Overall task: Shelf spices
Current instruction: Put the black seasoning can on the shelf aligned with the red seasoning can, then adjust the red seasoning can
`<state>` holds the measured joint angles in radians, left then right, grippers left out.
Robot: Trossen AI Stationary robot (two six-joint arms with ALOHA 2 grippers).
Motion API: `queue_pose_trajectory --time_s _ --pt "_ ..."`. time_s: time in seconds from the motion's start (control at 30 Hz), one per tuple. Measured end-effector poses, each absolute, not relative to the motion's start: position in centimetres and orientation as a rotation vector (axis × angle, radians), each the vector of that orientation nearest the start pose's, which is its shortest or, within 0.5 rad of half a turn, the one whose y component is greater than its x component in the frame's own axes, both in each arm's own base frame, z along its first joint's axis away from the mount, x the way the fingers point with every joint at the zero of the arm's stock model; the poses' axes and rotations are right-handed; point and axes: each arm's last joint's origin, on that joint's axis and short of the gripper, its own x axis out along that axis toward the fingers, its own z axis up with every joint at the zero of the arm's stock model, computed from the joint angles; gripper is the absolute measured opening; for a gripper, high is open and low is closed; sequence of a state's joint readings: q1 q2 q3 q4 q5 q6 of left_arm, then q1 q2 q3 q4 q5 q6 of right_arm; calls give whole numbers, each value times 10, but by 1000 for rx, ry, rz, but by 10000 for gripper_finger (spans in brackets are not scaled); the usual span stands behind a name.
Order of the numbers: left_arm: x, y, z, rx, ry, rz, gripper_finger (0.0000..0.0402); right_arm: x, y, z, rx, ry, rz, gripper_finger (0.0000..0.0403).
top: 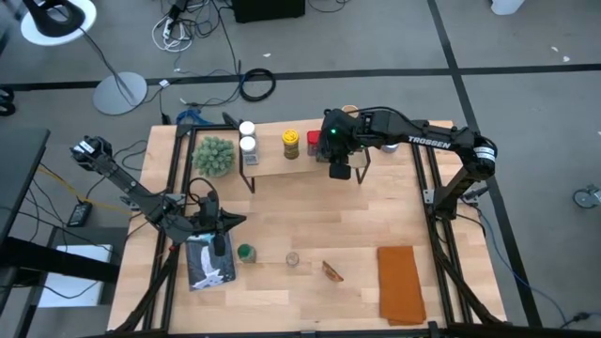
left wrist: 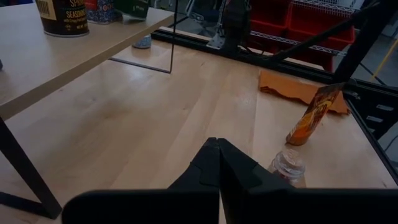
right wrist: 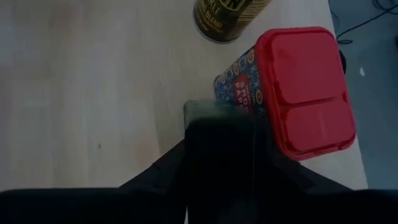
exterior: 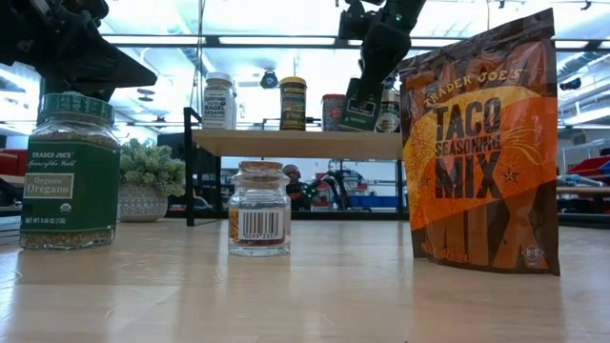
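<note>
The shelf (top: 282, 167) stands at the table's far side. On its plank are two white-lidded jars (top: 247, 137), a yellow-lidded jar (top: 291, 143) and a red tin (right wrist: 308, 87). My right gripper (top: 338, 161) hangs over the shelf's right part, shut on a green-labelled spice jar beside the red tin. On the table near the front stand a green-lidded oregano jar (exterior: 69, 171), a small clear jar (exterior: 259, 219) and a taco seasoning packet (exterior: 481, 143). My left gripper (left wrist: 217, 146) waits shut at the table's left, touching nothing. My right gripper pinches the green-labelled jar by its upper part (right wrist: 214, 124) between its two fingers. The fingers slant down from above. The jar is tilted a little, its lower end at the plank's top (exterior: 355, 128); whether it rests there I cannot tell.
A fuzzy green plant ball (top: 214, 155) sits left of the shelf. An orange cloth (top: 401, 282) lies at the front right. A printed card (top: 208, 263) lies under my left gripper. Bare tabletop spreads between the shelf and the front jars.
</note>
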<state>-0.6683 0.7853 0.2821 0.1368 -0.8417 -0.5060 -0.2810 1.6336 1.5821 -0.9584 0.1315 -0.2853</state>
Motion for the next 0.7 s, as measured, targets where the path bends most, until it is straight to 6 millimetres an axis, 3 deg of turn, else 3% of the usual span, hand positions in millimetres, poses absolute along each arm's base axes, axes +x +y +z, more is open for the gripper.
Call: queue_pose_trajectory --time_s 0.43,0.7 --pt "138 -81 193 -251 216 233 1 320 -97 334 -191 1060 -256 227" --pt "138 -81 193 -252 215 233 1 307 -87 355 -229 999 -288 245"
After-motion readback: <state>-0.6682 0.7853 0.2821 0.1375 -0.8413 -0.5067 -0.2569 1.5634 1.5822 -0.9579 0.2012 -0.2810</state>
